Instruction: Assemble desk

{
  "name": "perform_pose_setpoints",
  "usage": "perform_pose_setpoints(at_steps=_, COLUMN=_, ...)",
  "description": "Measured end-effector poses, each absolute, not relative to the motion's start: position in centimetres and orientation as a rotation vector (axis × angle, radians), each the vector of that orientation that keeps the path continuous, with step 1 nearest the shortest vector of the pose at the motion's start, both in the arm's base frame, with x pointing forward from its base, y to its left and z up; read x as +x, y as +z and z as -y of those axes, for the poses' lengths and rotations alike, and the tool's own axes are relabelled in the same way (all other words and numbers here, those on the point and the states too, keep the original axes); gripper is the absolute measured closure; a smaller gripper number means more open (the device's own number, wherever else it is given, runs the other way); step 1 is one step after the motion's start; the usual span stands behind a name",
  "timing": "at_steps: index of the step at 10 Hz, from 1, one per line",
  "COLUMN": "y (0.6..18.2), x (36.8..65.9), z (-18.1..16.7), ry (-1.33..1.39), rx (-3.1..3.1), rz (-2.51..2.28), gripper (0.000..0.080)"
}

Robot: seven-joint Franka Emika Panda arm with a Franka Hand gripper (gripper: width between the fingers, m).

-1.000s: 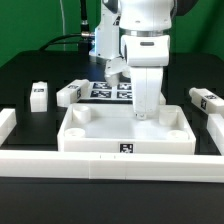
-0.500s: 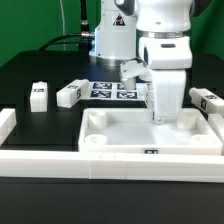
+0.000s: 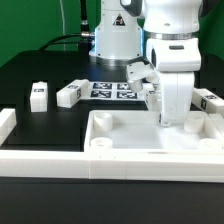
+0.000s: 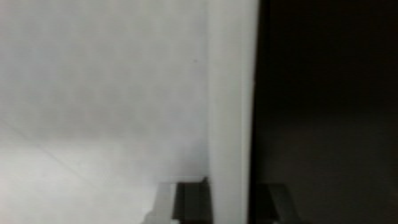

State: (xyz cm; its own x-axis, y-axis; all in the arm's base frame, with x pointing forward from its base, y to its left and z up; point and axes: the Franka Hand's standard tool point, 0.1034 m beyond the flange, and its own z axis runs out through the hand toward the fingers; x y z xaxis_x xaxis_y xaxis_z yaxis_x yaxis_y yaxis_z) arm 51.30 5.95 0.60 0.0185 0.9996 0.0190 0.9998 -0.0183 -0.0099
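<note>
Broadly, the exterior view showed the white, raised-rim tabletop [image 3: 130, 130] on the black counter [image 3: 40, 65] just behind the border rail [image 3: 60, 165], the hand [image 3: 172, 122] clamped shut on its far wall, while the wrist view gave only that thin white wall pinched between dark fingers [image 4: 187, 205].

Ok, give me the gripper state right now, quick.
gripper: closed, clamped on the raised rim of the tabletop.
</note>
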Motion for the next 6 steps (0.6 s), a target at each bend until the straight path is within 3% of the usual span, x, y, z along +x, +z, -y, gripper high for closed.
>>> perform_pose_setpoints(at_steps=6, y=0.65, x=51.54, z=-6.03, ry=0.026, rx=-2.26, rz=2.135, gripper=0.0733)
